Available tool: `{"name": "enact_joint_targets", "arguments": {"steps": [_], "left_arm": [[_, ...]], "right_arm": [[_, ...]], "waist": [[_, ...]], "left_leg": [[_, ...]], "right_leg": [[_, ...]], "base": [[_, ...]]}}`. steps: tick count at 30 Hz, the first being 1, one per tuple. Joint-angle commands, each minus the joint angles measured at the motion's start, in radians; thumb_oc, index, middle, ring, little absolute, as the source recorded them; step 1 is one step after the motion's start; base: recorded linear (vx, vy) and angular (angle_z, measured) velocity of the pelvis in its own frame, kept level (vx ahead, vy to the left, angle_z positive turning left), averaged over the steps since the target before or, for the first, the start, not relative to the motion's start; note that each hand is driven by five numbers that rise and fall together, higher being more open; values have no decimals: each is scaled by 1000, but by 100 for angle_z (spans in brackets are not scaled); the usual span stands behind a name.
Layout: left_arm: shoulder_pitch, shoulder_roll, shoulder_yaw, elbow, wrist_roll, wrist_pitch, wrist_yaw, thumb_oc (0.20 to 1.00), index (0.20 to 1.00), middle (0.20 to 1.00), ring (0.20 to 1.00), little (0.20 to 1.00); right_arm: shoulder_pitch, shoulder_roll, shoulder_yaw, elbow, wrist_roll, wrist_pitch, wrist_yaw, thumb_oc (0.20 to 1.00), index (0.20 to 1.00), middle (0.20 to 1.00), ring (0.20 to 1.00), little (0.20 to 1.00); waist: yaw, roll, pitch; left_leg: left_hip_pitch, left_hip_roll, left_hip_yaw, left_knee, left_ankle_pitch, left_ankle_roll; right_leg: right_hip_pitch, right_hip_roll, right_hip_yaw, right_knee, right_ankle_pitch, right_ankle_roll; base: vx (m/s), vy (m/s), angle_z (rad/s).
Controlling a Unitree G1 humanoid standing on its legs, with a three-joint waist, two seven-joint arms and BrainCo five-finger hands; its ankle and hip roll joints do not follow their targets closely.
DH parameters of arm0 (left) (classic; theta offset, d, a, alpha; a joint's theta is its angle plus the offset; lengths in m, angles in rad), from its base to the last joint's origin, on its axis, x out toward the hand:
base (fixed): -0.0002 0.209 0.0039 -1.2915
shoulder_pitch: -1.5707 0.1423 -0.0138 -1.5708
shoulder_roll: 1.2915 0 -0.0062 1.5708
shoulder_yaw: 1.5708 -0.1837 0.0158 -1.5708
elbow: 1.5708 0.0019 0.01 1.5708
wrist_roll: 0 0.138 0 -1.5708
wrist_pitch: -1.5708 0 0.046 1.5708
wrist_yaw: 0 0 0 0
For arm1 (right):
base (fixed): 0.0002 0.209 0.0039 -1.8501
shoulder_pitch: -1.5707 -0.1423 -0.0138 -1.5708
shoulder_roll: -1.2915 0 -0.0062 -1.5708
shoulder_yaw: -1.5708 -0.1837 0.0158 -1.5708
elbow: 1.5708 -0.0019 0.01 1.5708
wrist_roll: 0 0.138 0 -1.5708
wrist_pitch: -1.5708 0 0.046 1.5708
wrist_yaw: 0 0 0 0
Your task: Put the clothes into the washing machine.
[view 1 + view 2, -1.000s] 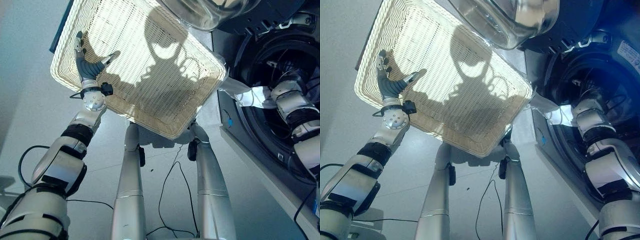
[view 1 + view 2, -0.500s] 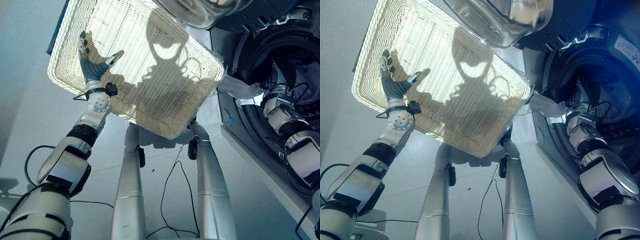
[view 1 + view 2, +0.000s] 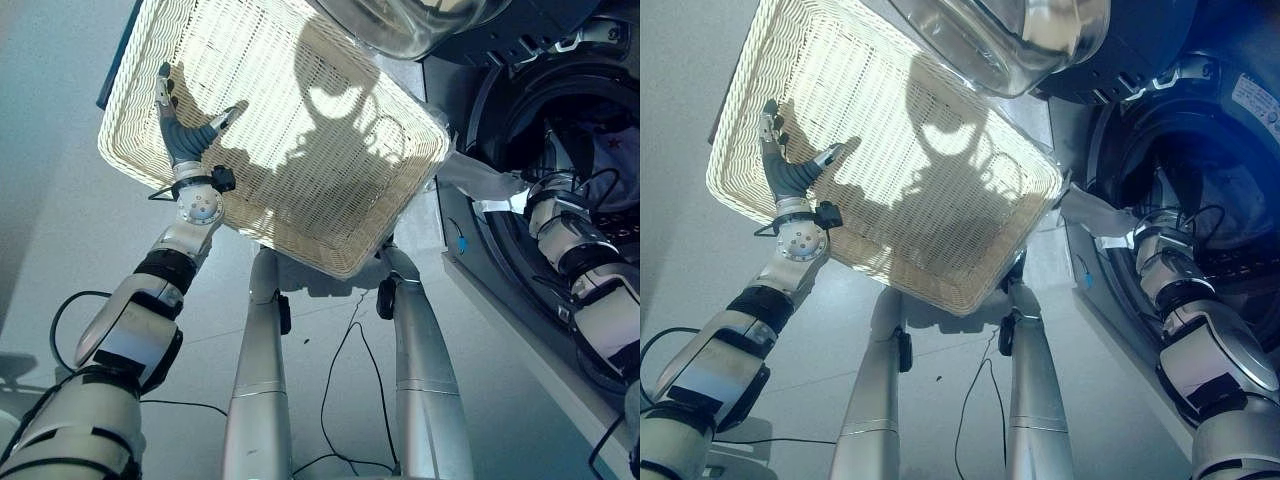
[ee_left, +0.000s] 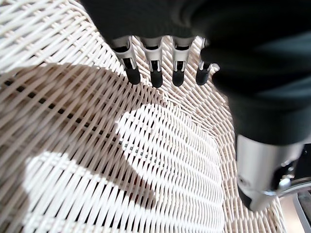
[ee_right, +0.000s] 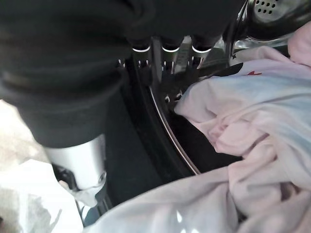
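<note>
Pale clothes (image 5: 252, 145) heaped in washing machine drum (image 5: 272, 9) (perforated steel).

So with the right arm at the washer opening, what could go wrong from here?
A white garment drapes over the washing machine rim, so it may slip to the floor or catch in the door. The right hand sits close to the drum edge and could snag. The left hand only hovers open over the basket.

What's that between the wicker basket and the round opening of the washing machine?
A piece of pale cloth hangs over the washing machine rim, reaching toward the basket corner. The right arm goes in beside it. Both eye views show this.
</note>
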Motion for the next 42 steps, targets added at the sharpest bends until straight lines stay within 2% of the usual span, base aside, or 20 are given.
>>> {"name": "enact_joint_targets", "arguments": {"steps": [1, 7, 8, 9, 11, 12, 17, 18, 21, 23, 27, 30, 39, 40, 42], "left_arm": [[-14, -44, 59, -10, 51, -49, 25, 1000, 1000, 1000, 1000, 1000], [-5, -56, 69, -16, 67, -48, 32, 1000, 1000, 1000, 1000, 1000], [18, -60, 80, -25, 73, -57, 38, 1000, 1000, 1000, 1000, 1000], [18, -60, 80, -25, 73, -57, 38, 1000, 1000, 1000, 1000, 1000], [31, -72, 92, -32, 88, -58, 49, 1000, 1000, 1000, 1000, 1000], [36, -75, 96, -33, 92, -60, 50, 1000, 1000, 1000, 1000, 1000], [53, -85, 110, -38, 105, -61, 57, 1000, 1000, 1000, 1000, 1000], [66, -94, 118, -47, 117, -57, 67, 1000, 1000, 1000, 1000, 1000], [67, -100, 121, -49, 120, -54, 70, 1000, 1000, 1000, 1000, 1000], [67, -102, 123, -47, 122, -55, 69, 1000, 1000, 1000, 1000, 1000], [57, -99, 121, -43, 113, -51, 62, 1000, 1000, 1000, 1000, 1000], [48, -93, 109, -49, 108, -44, 65, 1000, 1000, 1000, 1000, 1000], [39, -88, 100, -48, 104, -42, 62, 1000, 1000, 1000, 1000, 1000], [32, -85, 92, -37, 101, -49, 53, 1000, 1000, 1000, 1000, 1000], [29, -86, 89, -38, 101, -46, 54, 1000, 1000, 1000, 1000, 1000]], "right_arm": [[55, 29, 81, 1, -92, -11, 83, 1000, 1000, 1000, 1000, 1000], [82, 45, 76, -3, -79, 17, 99, 1000, 1000, 1000, 1000, 1000], [138, 60, 0, 10, 89, 46, 37, 1000, 1000, 1000, 1000, 1000], [138, 60, 0, 10, 89, 46, 37, 1000, 1000, 1000, 1000, 1000], [184, 78, -136, 20, 302, 12, -62, 1000, 1000, 1000, 1000, 1000], [196, 84, -179, 20, 357, -10, -99, 1000, 1000, 1000, 1000, 1000], [227, 98, -287, 11, 459, -55, -152, 1000, 1000, 1000, 1000, 1000], [251, 110, -351, -4, 524, -87, -185, 1000, 1000, 1000, 1000, 1000], [251, 123, -386, -2, 559, -105, -206, 1000, 1000, 1000, 1000, 1000], [249, 125, -398, 3, 548, -105, -198, 1000, 1000, 1000, 1000, 1000], [236, 123, -372, 14, 411, -88, -170, 1000, 1000, 1000, 1000, 1000], [220, 122, -291, 1, 279, -58, -146, 1000, 1000, 1000, 1000, 1000], [196, 117, -202, 4, 213, -26, -104, 1000, 1000, 1000, 1000, 1000], [174, 117, -124, 31, 100, 35, -15, 1000, 1000, 1000, 1000, 1000], [170, 119, -98, 37, 87, 56, 3, 1000, 1000, 1000, 1000, 1000]], "waist": [[-7, 34, -18], [-10, 38, -18], [-14, 38, -18], [-14, 38, -18], [-20, 40, -18], [-22, 41, -18], [-26, 43, -18], [-30, 44, -18], [-29, 47, -18], [-29, 48, -18], [-26, 49, -18], [-24, 48, -18], [-20, 48, -18], [-14, 50, -18], [-12, 50, -18]], "left_leg": [[-33, -69, 64, 118, -101, 46], [-41, -68, 67, 120, -97, 45], [-38, -66, 73, 122, -98, 48], [-38, -66, 73, 122, -98, 48], [-36, -65, 72, 126, -104, 49], [-37, -64, 71, 128, -105, 49], [-31, -64, 72, 130, -111, 50], [-29, -64, 73, 135, -116, 50], [-26, -63, 74, 133, -119, 50], [-24, -62, 73, 132, -120, 50], [-23, -61, 72, 130, -117, 49], [-28, -63, 71, 129, -112, 48], [-32, -63, 69, 124, -107, 48], [-36, -63, 70, 125, -103, 48], [-38, -64, 70, 127, -101, 48]], "right_leg": [[71, 55, -44, -259, 191, 69], [60, 59, -38, -255, 191, 65], [63, 63, -32, -253, 191, 63], [63, 63, -32, -253, 191, 63], [63, 66, -21, -250, 191, 64], [61, 67, -17, -249, 192, 64], [63, 70, -10, -249, 191, 65], [63, 72, -5, -245, 190, 65], [64, 71, -4, -245, 189, 66], [65, 70, -3, -244, 190, 67], [67, 68, -6, -245, 192, 68], [63, 65, -8, -249, 195, 69], [61, 63, -14, -251, 196, 69], [60, 59, -22, -250, 195, 68], [59, 59, -25, -248, 195, 67]], "base": [[2, 9, 3], [12, 18, 0], [0, 0, 0], [22, 41, -2], [14, 37, 2], [0, 0, 0], [4, 6, -1], [0, 0, 0], [7, 12, -1], [0, 0, 0], [0, 0, 0], [0, 0, 0], [0, 0, 0], [0, 0, 0], [0, 0, 0]]}}
